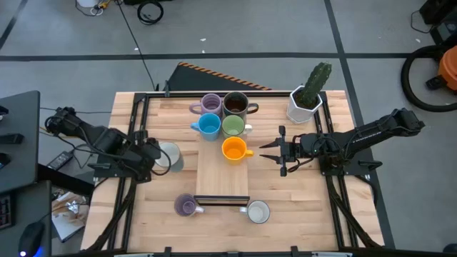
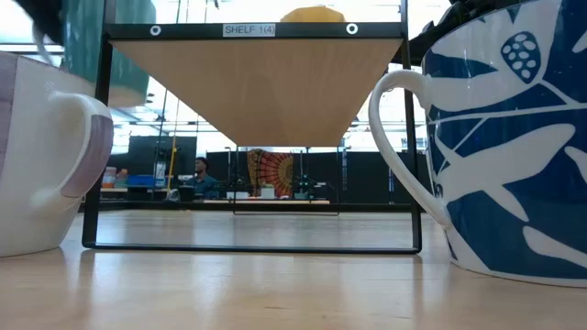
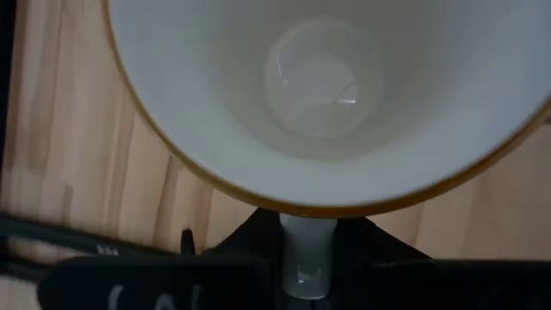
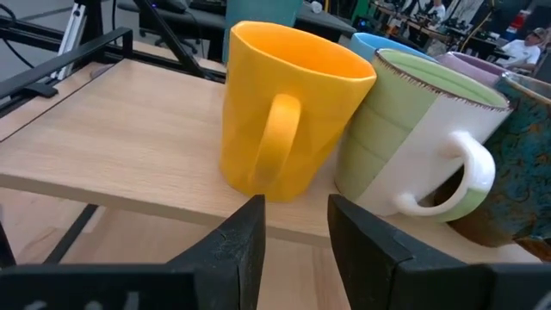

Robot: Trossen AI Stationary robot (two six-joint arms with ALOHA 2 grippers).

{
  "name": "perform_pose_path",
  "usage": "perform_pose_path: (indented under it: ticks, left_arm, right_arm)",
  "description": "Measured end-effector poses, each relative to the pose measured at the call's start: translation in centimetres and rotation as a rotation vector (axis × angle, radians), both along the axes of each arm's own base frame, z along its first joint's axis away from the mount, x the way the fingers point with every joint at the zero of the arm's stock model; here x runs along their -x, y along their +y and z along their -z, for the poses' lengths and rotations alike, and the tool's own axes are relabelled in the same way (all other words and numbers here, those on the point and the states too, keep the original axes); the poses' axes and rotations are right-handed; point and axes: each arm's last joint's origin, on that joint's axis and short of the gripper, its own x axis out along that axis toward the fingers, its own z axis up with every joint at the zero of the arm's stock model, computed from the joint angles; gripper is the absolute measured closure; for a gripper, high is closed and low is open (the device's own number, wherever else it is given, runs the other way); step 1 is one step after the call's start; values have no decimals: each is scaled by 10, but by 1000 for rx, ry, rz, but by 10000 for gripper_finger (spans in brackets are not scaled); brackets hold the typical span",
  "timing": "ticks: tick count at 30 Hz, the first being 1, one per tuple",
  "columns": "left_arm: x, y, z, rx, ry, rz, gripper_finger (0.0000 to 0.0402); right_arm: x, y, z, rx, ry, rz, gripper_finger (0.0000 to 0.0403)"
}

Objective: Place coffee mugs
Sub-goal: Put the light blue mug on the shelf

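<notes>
A light wooden shelf (image 1: pixel 221 178) stands mid-table. On it are a purple mug (image 1: pixel 211 103), a dark brown mug (image 1: pixel 235 105), a blue mug (image 1: pixel 208 126), a green mug (image 1: pixel 233 127) and an orange mug (image 1: pixel 234 149). Another purple mug (image 1: pixel 186 205) and a white, blue-patterned mug (image 1: pixel 257 211) rest on the table before the shelf. My left gripper (image 1: pixel 156 153) is shut on a teal mug (image 1: pixel 170 155) over the table's left part. My right gripper (image 1: pixel 265 152) stands open, level, just right of the orange mug's handle (image 4: pixel 277 142), touching nothing. My left gripper pinches the teal mug's handle (image 3: pixel 306 250) between its two fingers, coming steeply from above. The mug sits upright with its mouth up, its bowl (image 3: pixel 318 86) on the side away from the wrist. Whether its base is off the table, I cannot tell.
A white faceted pot with a cactus (image 1: pixel 305 100) stands at the far right corner. The near half of the shelf top is bare. The shelf's black frame (image 2: pixel 252 246) stands on the table between the two near mugs. A person (image 2: pixel 202 174) sits far back in the room.
</notes>
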Motion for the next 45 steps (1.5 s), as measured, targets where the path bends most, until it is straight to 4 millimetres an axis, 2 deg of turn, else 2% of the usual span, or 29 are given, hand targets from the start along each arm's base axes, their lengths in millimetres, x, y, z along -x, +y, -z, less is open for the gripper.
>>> perform_pose_path:
  ticks: [4, 12, 25, 36, 45]
  left_arm:
    - [-7, 5, -17, -9, -17, 35, 345]
    - [-20, 9, -27, -17, 33, 118, 346]
    - [-71, 27, -22, -90, 71, 110, 346]
    - [-80, 38, -45, -93, -48, 97, 346]
    - [-113, 39, -26, -73, 2, 112, 346]
  right_arm:
    - [0, 0, 0, -4, 0, 2, 270]
    - [0, 0, 0, -6, -2, 3, 270]
    - [0, 0, -2, -37, -19, 5, 270]
    - [0, 1, -2, -40, -19, 3, 270]
    - [-1, 1, -2, -43, -25, -5, 270]
